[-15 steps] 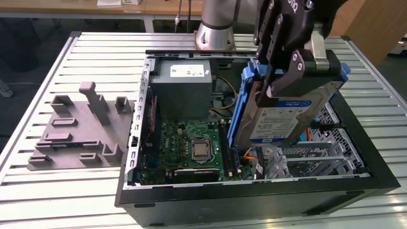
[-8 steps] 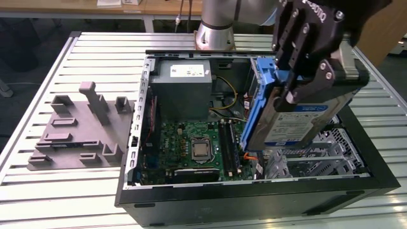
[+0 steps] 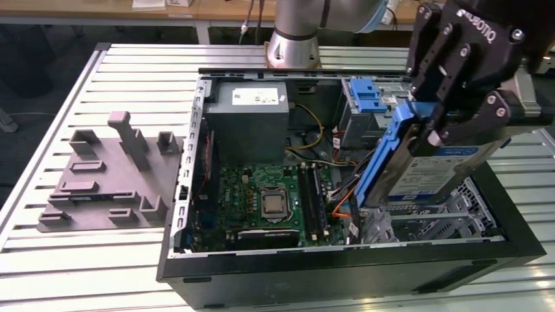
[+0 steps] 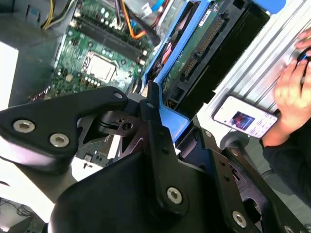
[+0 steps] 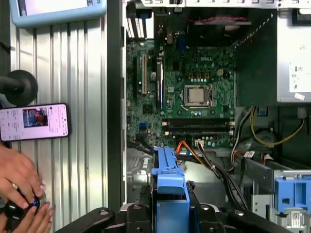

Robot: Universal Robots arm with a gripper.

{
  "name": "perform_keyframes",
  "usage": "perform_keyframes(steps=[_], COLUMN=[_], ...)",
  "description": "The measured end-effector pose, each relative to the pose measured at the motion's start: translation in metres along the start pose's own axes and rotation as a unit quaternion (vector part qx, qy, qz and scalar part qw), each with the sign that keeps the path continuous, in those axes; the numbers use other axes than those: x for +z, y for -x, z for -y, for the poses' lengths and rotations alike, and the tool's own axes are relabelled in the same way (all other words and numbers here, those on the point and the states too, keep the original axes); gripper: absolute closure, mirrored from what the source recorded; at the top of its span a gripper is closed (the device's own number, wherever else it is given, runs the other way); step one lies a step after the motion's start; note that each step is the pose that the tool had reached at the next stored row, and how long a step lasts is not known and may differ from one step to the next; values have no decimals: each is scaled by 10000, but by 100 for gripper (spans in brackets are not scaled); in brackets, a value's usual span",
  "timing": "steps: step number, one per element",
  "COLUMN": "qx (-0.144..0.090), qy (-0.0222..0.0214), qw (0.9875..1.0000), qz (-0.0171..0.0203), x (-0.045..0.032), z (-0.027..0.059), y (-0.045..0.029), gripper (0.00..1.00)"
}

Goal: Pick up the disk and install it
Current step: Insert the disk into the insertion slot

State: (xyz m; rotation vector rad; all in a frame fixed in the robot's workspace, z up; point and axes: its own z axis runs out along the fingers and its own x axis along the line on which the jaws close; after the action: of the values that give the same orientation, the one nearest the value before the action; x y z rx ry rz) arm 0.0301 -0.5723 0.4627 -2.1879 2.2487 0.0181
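In the exterior view my gripper (image 3: 453, 127) is shut on the disk (image 3: 429, 172), a silver drive with a white-and-blue label and blue side rails (image 3: 379, 162). It hangs tilted on edge above the right side of the open computer case (image 3: 347, 270), over the metal drive cage (image 3: 442, 220). The second wrist view shows the black fingers (image 4: 151, 114) clamped on the disk (image 4: 204, 48), with its connector edge facing the case. In the first wrist view a blue rail (image 5: 170, 179) stands out between the fingers, over the case floor beside the motherboard (image 5: 194, 97).
A grey power supply (image 3: 251, 110) and a blue latch (image 3: 368, 94) sit at the case's back. Loose cables (image 5: 218, 160) cross beside the motherboard. A grey fixture (image 3: 113, 175) lies on the slatted table at the exterior view's left. A person's hand (image 5: 19, 179) and a phone (image 5: 34, 121) rest beside the case.
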Motion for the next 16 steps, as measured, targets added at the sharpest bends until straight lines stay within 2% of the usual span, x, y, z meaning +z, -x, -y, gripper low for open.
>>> perform_keyframes(steps=[3,10,16], qx=[0,0,0], qy=[0,0,0], qw=[10000,10000,10000], qz=[-1,2,1], x=[17,30,84], z=[87,121,293], y=[3,3,7], gripper=[64,64,64])
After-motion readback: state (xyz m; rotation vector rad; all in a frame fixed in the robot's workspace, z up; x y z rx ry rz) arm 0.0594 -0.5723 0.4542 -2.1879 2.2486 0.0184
